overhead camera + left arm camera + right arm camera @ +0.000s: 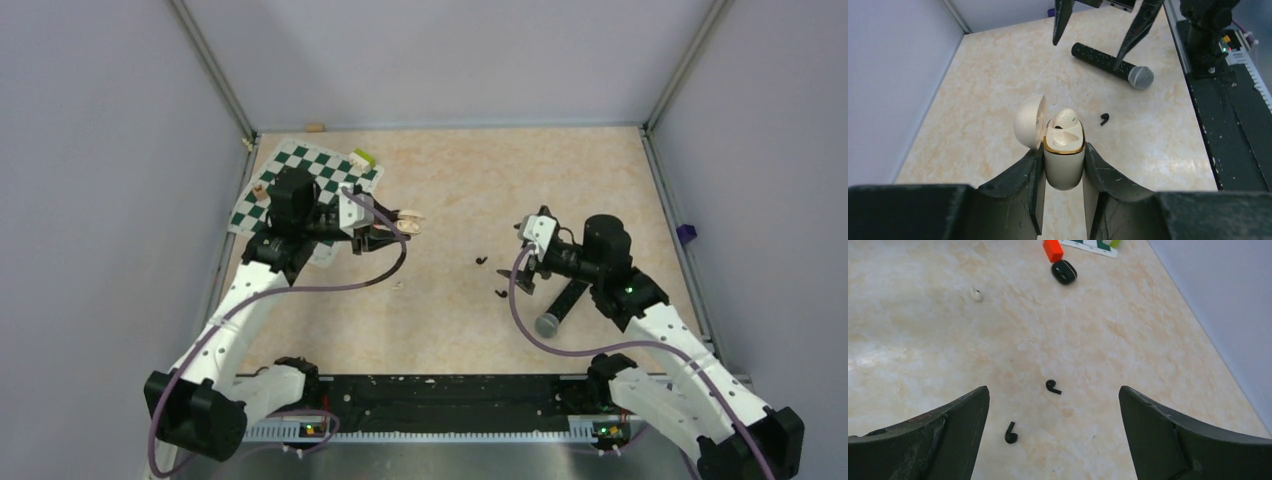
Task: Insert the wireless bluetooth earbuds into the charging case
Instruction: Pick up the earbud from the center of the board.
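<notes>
Two tiny black earbuds (1053,386) (1010,433) lie on the table below my right gripper (1053,388), which is open and empty above them. They also show in the top view (482,261) (500,293), and one shows in the left wrist view (1104,118). The black charging case (1064,271) lies shut, far off beside an orange-red block (1052,250). My left gripper (1063,150) is shut on a cream-white case (1064,160), lid open, with a white earbud (1065,119) in it.
A black microphone with a grey head (560,308) lies under my right arm. A loose white earbud (977,294) lies on the table. A green-and-white checkered mat (300,180) with a green block (362,157) is at the back left.
</notes>
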Tool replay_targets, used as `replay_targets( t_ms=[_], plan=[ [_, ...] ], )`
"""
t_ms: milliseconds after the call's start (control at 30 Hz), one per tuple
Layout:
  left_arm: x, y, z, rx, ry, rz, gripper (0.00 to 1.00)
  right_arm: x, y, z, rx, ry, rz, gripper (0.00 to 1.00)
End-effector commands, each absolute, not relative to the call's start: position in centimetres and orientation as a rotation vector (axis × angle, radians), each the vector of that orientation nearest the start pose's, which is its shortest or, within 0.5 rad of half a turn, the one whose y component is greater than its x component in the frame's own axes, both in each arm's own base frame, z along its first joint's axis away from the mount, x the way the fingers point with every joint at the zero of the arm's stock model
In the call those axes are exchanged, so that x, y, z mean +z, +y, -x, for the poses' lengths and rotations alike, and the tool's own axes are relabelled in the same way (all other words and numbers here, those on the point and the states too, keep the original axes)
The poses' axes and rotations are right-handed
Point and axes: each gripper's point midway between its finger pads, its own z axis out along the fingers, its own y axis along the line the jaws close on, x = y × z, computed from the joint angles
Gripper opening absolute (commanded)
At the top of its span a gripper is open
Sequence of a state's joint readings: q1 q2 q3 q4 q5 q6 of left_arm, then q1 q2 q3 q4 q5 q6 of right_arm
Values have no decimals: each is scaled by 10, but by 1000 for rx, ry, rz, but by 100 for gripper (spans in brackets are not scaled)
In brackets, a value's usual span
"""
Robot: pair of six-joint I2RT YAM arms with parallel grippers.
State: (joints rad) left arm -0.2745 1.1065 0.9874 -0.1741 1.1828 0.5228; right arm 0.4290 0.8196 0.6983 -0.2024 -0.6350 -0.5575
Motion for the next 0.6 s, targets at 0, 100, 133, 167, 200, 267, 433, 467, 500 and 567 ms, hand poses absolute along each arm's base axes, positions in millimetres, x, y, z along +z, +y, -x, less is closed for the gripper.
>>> replay_targets(
  t_ms=[0, 100, 133, 167, 200, 267, 433, 467, 500, 567],
  plan=[
    [269, -222, -233, -882, 1195, -1347, 0, 250, 186, -264, 318, 1299, 1118, 99],
    [271, -215, -239, -774, 1136, -1289, 0, 236, 180, -272, 288, 1342, 1111, 99],
    [273, -213, -242, -730, 1131, -1275, 0, 232, 178, -275, 286, 1355, 1103, 99],
    [276, -212, -243, -718, 1132, -1262, 0, 227, 176, -277, 290, 1372, 1097, 99],
    [279, -212, -244, -721, 1137, -1260, 0, 223, 174, -279, 295, 1388, 1090, 99],
    [282, -213, -242, -757, 1151, -1261, 0, 220, 172, -280, 295, 1399, 1086, 99],
    [287, -220, -237, -842, 1119, -1252, 0, 229, 165, -278, 326, 1394, 1047, 99],
    [287, -221, -237, -865, 1125, -1248, 0, 231, 162, -277, 332, 1392, 1037, 99],
    [286, -222, -236, -880, 1127, -1250, 0, 234, 159, -277, 332, 1390, 1024, 99],
    [285, -223, -238, -888, 1136, -1246, 0, 237, 155, -279, 328, 1393, 1003, 99]
  ],
)
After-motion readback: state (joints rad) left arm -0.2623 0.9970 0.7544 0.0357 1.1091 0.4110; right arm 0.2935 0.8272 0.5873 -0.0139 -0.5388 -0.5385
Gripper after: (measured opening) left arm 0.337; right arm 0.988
